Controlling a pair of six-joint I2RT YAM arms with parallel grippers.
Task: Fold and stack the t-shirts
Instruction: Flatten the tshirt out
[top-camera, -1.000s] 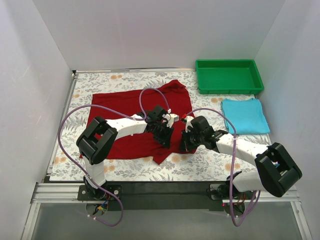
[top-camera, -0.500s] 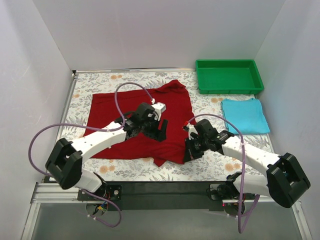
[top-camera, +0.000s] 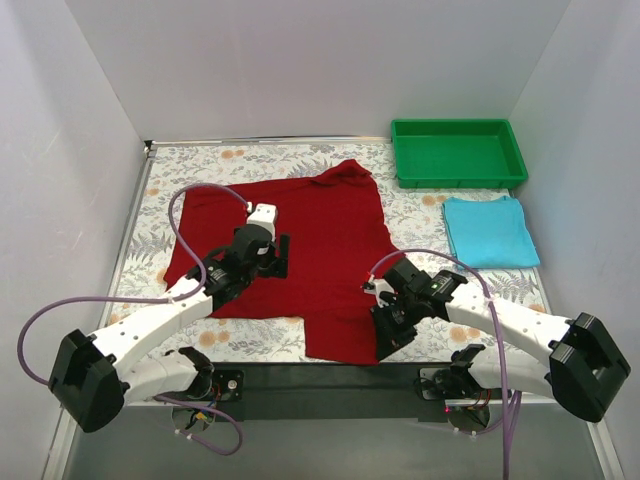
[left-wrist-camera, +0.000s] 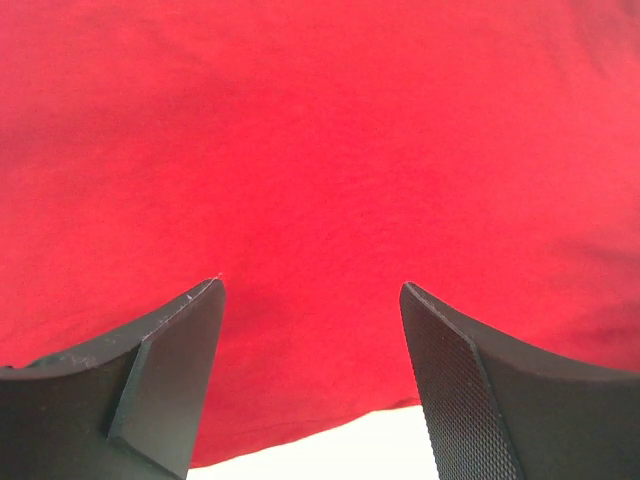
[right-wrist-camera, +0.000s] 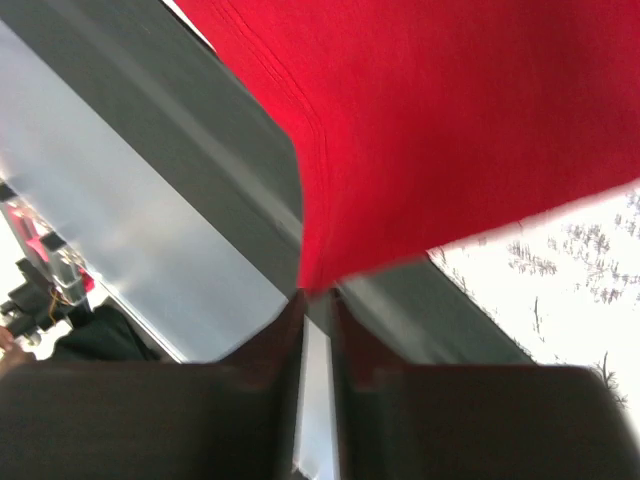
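spread shirt (top-camera: 300, 240): lay on the tablecloth (top-camera: 420, 210), left of centre.
folded shirt (top-camera: 490, 232): lay right of it, apart.
tray (top-camera: 455, 125): sat behind the folded shirt.

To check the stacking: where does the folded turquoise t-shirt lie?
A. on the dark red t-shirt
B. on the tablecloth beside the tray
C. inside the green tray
B: the turquoise t-shirt lies flat on the floral tablecloth, just on the near side of the green tray.

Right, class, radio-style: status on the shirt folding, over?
Left gripper open over red shirt, jaws empty. Right gripper pinching its near corner. Blue shirt folded, lying apart; nothing in the way.
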